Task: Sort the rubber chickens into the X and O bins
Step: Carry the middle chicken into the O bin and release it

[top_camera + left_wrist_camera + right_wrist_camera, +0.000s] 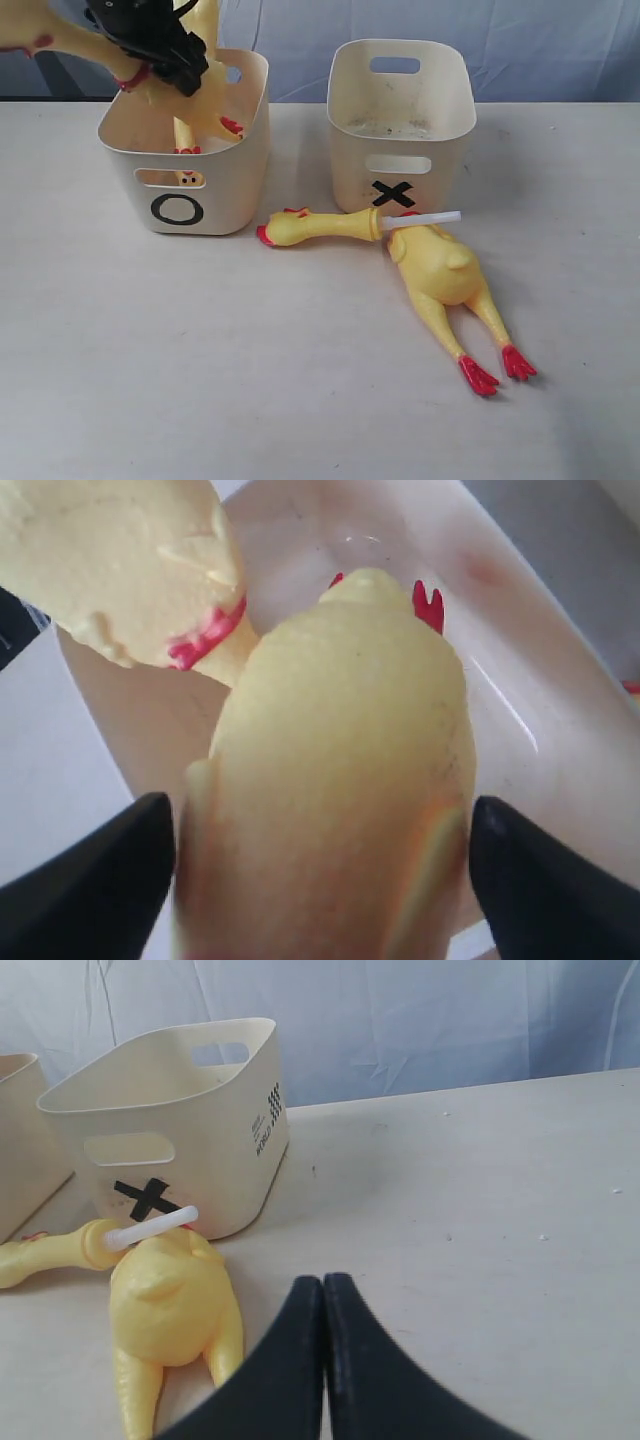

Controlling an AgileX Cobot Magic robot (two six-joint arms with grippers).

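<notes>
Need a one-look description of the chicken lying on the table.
Find the cream bin marked with a black X. Directly in front of it, on the table, lies a yellow rubber chicken, red feet nearest the camera. Unlike the chickens at the O bin, it has a white stick across its neck.

Left gripper (320, 808): black fingers (95, 885) closed, one on each side of a long yellow rubber chicken (330, 760), gripping its body. The chicken points down into a cream-white plastic tub (525, 695); its red foot (428, 605) is near the floor. A second yellow rubber chicken (110, 565), with a red neck band (205, 640), lies alongside.
</notes>
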